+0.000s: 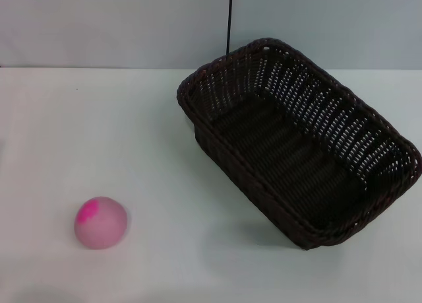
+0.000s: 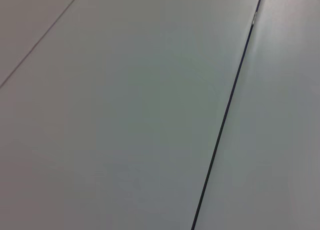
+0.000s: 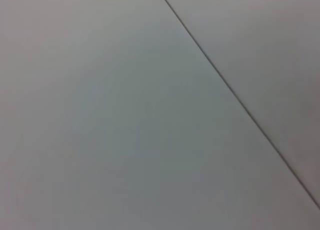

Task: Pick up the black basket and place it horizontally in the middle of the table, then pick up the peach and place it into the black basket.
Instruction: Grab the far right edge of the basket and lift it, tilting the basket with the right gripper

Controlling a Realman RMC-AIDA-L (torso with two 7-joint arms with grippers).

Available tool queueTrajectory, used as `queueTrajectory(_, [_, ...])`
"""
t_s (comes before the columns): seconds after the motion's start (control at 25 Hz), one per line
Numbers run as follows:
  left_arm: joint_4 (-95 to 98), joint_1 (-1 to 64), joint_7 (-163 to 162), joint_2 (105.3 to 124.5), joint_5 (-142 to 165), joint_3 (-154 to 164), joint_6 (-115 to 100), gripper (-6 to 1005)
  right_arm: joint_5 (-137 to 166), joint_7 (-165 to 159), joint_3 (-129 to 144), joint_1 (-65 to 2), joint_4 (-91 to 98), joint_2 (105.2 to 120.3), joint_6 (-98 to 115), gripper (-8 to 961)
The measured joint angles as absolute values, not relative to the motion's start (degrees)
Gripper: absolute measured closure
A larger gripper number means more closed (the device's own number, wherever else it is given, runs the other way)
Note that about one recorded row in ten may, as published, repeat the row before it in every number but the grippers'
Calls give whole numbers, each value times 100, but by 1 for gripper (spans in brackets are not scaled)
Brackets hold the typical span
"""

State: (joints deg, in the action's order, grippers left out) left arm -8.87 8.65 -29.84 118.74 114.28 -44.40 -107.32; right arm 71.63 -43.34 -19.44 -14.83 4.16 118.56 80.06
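The black basket (image 1: 300, 144) is a large dark woven wicker basket. It sits on the right half of the white table (image 1: 165, 151), turned at a diagonal, and it is empty. The peach (image 1: 100, 222) is a small pale-pink ball with a magenta patch. It lies on the table at the front left, well apart from the basket. Neither gripper shows in the head view. Both wrist views show only plain grey panels with a thin dark seam.
A pale wall runs behind the table, with a thin dark vertical line (image 1: 229, 19) above the basket's far corner. Bare tabletop lies between the peach and the basket.
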Motion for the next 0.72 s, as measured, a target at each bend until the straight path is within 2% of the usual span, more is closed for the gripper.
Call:
queueTrajectory(0.44, [-887, 871, -3000, 11874, 11460, -4410, -10740, 172, 7163, -4708, -1388, -1473, 601, 11854, 8033, 294])
queueTrajectory(0.72, [-887, 833, -3012, 11874, 11461, -4359, -10740, 172, 7164, -5743, 64, -1379, 1466, 11849, 8039, 294])
